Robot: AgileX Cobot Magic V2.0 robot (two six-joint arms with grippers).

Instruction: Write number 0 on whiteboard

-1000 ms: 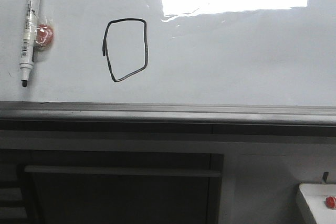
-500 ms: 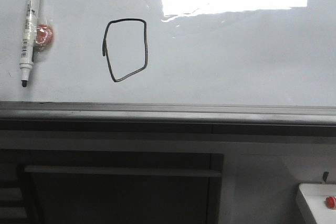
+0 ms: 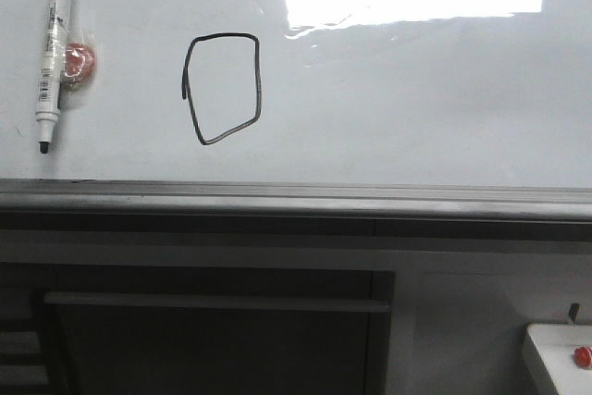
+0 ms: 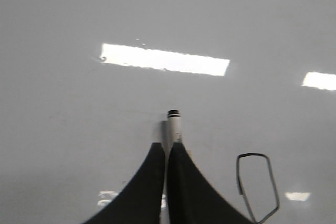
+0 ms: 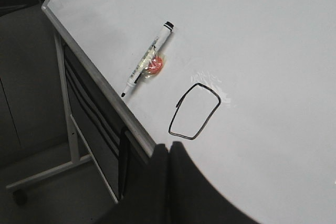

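On the front camera you had the whiteboard point(image 3: 416, 117) filling the upper half of the view, glossy white with a bright rectangular glare toward its upper right and a grey metal rail point(image 3: 296, 199) running along its lower edge. The number 0 point(image 3: 222, 88) was drawn left of centre: a thin black loop, boxy with rounded corners, coming to a point at the lower left. Well to its left lay a white marker pen point(image 3: 50, 57), black end cap up and tip down, slightly tilted, with a small red-orange object point(image 3: 78, 60) touching its right side (what that object was, you could not tell). At the lower right corner a small white box point(image 3: 558, 358) with a red button point(image 3: 582, 355) sat below the board. No arm showed in that view. Your left gripper point(image 4: 166, 153) had its two dark fingers pressed together with only a thin seam between them, and the marker's capped end rose just beyond the fingertips; whether the fingers actually pinched the pen or merely sat in front of it, you could not tell. The loop lay off to one side of that gripper on the board. Your right gripper point(image 5: 168, 153) was drawn closed, fingers meeting with nothing between them, hanging over the board's edge near the loop and apart from the pen.
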